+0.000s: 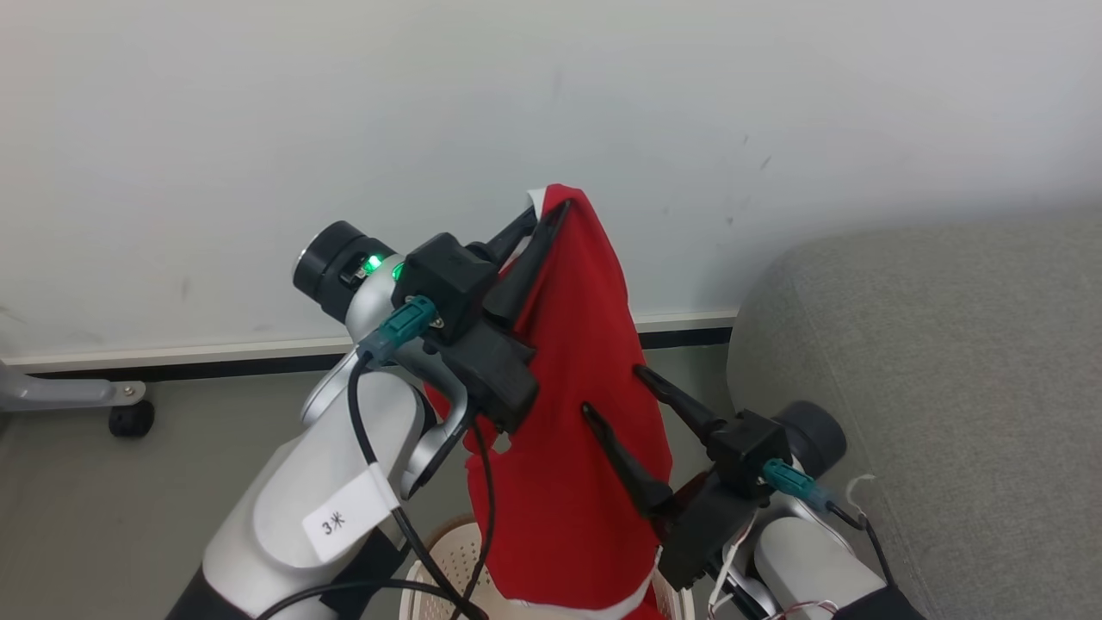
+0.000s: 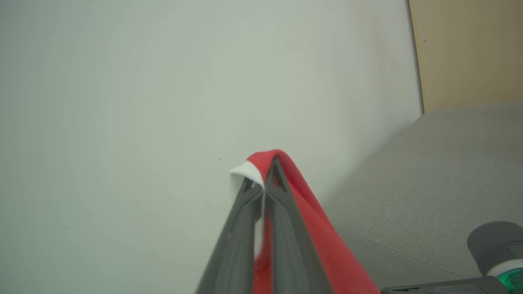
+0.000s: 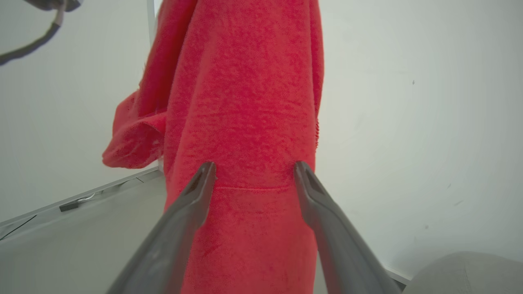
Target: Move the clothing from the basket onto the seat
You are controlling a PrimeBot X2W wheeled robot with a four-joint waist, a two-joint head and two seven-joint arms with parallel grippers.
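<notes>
Red garment (image 1: 564,508) with white hem hangs above cream basket (image 1: 455,548), beside grey seat (image 1: 947,387).

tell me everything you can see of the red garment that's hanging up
The red garment is soft, fleecy-looking cloth with white trim at its pinched top edge and a white hem below. It hangs long and limp from the shut left gripper, its hem above the basket. The open right gripper points at its middle; touching or not, I cannot tell.

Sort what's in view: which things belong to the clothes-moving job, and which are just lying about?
Job: red garment, held by left gripper; open right gripper; basket; grey sofa.
Lying about: castor-footed grey leg; skirting board.
</notes>
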